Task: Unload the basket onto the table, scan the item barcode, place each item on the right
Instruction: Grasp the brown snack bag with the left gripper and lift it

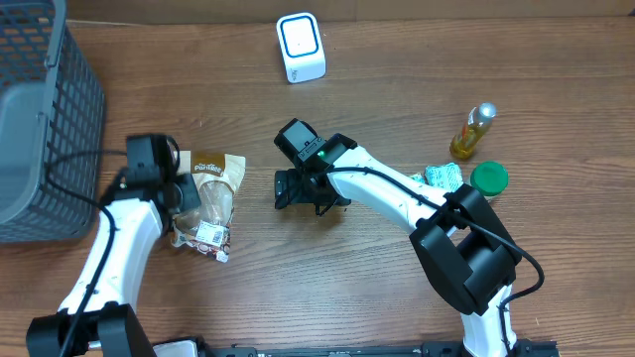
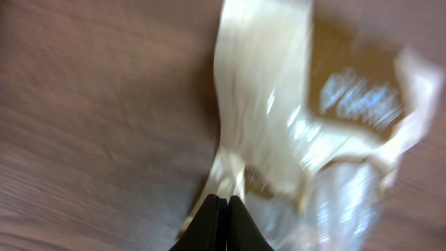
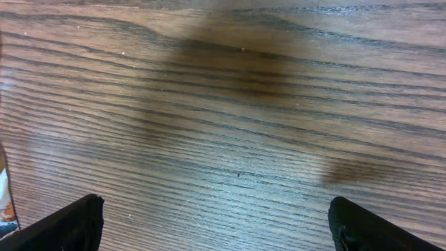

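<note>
Snack bag (image 1: 212, 194) lay on the surface (image 1: 327, 288), well below and left of the scanner (image 1: 301, 48), nowhere near its face. Left gripper (image 2: 223, 209) was closed, pinching a thin edge of the bag's clear plastic. The left wrist view was blurred, so couldn't tell if the bag was off the surface. A white printed label (image 1: 209, 235) sat at the bag end farthest from the scanner, facing up. It's probably the barcode, but the print was too small to confirm.

Progress judgement: grasp done, scan not done. Left to do: carry the bag toward the scanner and turn the label toward its window.

Right gripper (image 3: 217, 226) was wide open and empty over bare wood, directly below the scanner and to the right of the bag. That arm looked out of the way of a straight carry.

Other stuff:
- Grey mesh basket (image 1: 40, 119) sat far left of the scanner.
- Yellow bottle (image 1: 474, 131), green lid (image 1: 489, 178) and a small green-white packet (image 1: 444, 177) sat right and below the scanner, well off the path.

Risk: the pinch on floppy film may slip or let the label sag away.
</note>
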`<state>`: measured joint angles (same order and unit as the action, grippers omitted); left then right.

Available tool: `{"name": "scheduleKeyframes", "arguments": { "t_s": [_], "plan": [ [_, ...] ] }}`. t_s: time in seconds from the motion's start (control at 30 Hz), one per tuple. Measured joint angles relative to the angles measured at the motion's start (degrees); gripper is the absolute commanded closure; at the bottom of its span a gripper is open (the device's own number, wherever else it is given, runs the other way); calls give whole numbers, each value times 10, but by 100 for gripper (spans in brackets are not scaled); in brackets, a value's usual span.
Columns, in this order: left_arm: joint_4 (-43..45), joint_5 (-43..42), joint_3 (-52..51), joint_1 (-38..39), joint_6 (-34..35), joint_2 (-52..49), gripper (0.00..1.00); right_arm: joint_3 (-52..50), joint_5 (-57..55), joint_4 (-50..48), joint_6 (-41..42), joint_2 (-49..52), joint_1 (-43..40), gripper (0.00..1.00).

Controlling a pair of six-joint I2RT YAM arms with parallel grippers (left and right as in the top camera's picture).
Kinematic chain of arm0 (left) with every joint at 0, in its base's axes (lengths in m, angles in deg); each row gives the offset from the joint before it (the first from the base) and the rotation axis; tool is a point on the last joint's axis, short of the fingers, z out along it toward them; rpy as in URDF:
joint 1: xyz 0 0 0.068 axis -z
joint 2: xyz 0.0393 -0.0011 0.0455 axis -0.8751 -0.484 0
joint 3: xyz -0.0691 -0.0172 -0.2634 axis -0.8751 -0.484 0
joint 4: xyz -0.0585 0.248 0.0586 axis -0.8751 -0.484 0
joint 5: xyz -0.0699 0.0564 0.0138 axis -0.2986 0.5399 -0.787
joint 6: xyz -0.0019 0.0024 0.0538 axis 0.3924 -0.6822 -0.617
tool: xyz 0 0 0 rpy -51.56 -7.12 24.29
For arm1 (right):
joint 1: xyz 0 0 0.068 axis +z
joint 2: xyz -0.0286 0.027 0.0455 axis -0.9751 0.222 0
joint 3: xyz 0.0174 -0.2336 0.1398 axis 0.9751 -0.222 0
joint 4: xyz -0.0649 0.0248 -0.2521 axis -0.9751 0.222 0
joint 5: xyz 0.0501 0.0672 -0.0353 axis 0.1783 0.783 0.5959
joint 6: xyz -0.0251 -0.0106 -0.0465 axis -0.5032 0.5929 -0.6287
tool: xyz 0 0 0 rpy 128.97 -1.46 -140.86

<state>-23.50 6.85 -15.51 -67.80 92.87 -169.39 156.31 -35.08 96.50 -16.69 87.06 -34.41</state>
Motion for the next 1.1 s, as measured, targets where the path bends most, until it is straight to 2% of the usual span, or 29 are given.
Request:
{"name": "scheduleKeyframes", "arguments": {
  "t_s": [0.27, 0.53, 0.9, 1.1],
  "plan": [
    [2, 33, 23, 0, 0, -14, 91, 0, 0, 0, 0, 0, 0, 0],
    [26, 33, 13, 0, 0, -150, 94, 0, 0, -6, 0, 0, 0, 0],
    [27, -79, 27, 1, -28, -169, 94, 0, 7, -7, 0, 0, -2, 0],
    [-4, -128, 29, 20, -30, -169, 93, 0, 110, 11, -29, -1, -35, 0]
  ]
}}
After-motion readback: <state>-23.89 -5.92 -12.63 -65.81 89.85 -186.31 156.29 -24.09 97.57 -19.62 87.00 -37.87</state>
